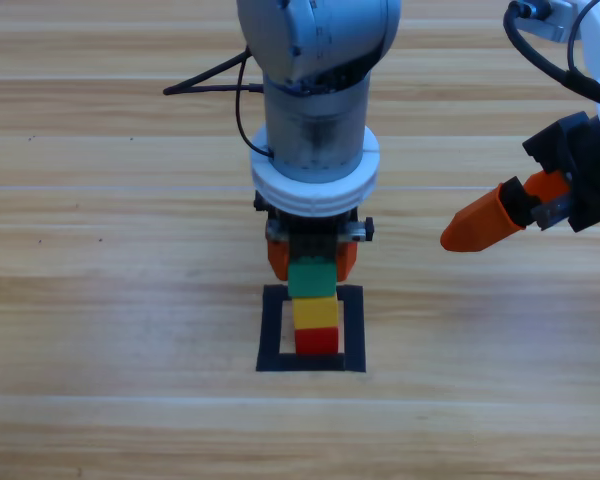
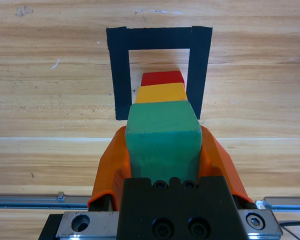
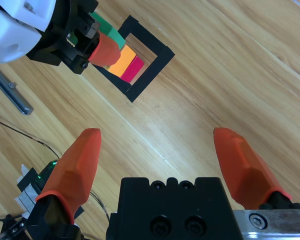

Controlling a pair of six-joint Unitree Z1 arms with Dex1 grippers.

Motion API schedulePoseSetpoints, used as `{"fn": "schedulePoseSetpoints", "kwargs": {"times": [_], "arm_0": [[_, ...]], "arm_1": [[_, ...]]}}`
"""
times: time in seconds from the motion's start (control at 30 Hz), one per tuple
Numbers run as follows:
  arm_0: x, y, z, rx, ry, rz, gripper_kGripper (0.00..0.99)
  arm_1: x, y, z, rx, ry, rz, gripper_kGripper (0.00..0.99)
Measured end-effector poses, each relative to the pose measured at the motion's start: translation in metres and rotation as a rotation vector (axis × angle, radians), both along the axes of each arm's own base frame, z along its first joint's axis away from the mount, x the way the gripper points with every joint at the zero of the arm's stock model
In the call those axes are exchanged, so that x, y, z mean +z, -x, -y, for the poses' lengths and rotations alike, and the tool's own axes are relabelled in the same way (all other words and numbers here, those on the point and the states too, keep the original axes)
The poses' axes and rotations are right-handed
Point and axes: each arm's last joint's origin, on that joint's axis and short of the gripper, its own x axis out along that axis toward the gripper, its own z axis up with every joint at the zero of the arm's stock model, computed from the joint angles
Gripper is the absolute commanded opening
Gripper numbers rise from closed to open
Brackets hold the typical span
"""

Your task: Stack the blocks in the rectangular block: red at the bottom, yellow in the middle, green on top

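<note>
While the left gripper (image 1: 311, 262) clamps the green cube (image 1: 311, 277) atop the yellow cube (image 1: 315, 312) and red cube (image 1: 317, 340) inside the black tape square (image 1: 271, 330), the right gripper (image 1: 480, 225) hangs wide open and empty, well apart above the wooden table (image 1: 110, 300).

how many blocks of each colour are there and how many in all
red block: 1
yellow block: 1
green block: 1, between the jaws of the left gripper
total: 3 blocks, stacked inside the black tape square
</note>
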Motion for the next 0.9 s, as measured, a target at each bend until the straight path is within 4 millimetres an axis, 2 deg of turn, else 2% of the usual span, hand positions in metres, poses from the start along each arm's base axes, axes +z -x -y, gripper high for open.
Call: {"fn": "schedulePoseSetpoints", "kwargs": {"times": [0.33,0.4,0.43,0.47,0.9], "arm_0": [[-0.0002,0.0000,0.0001,-0.002,0.000,0.000,0.005],[-0.0002,0.0000,0.0001,-0.005,-0.001,0.000,0.555],[-0.0002,0.0000,0.0001,-0.007,-0.001,0.000,0.862],[-0.0002,0.0000,0.0001,-0.008,-0.001,0.000,0.979],[0.0011,0.0003,0.0010,-0.009,0.003,0.003,0.990]], "arm_1": [[0.0000,0.0000,0.0000,0.000,0.000,0.000,0.990],[0.0000,0.0000,0.0000,0.000,0.000,0.000,0.990],[0.0000,0.0000,0.0000,0.000,0.000,0.000,0.990],[0.0000,0.0000,0.0000,0.000,0.000,0.000,0.990],[0.0000,0.0000,0.0000,0.000,0.000,0.000,0.990]]}}
